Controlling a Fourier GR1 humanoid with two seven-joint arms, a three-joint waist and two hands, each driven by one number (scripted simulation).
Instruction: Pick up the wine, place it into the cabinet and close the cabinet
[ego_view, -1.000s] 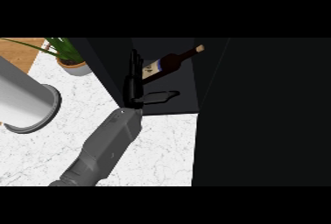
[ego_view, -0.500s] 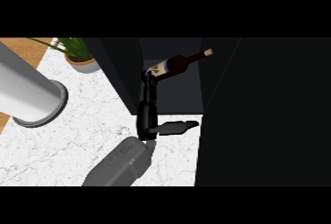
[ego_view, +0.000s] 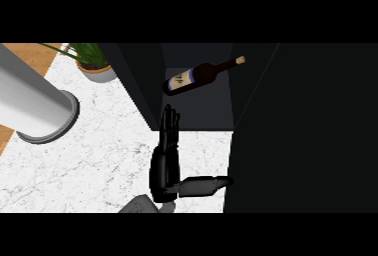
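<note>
The wine bottle (ego_view: 198, 78), dark with a white label and a tan cork, lies tilted inside the dark cabinet (ego_view: 201, 109), neck towards the upper right. Nothing holds it. My left hand (ego_view: 165, 159) lies over the marble counter just in front of the cabinet's opening. It is open, with straight fingers pointing at the cabinet and the thumb stuck out to the right. The fingertips (ego_view: 169, 113) reach the cabinet's front edge beside the left door (ego_view: 145, 85). A large dark door panel (ego_view: 303, 130) fills the right side. The right hand shows nowhere.
A wide grey cylinder (ego_view: 33, 107) stands on the white marble counter (ego_view: 88, 165) at the left. A potted plant (ego_view: 91, 62) sits at the back left, next to the left door. Wooden floor shows beyond the counter's left edge.
My left hand has drawn back from the cabinet towards the view's lower edge, and less of its forearm shows. The bottle stays lying inside the cabinet.
</note>
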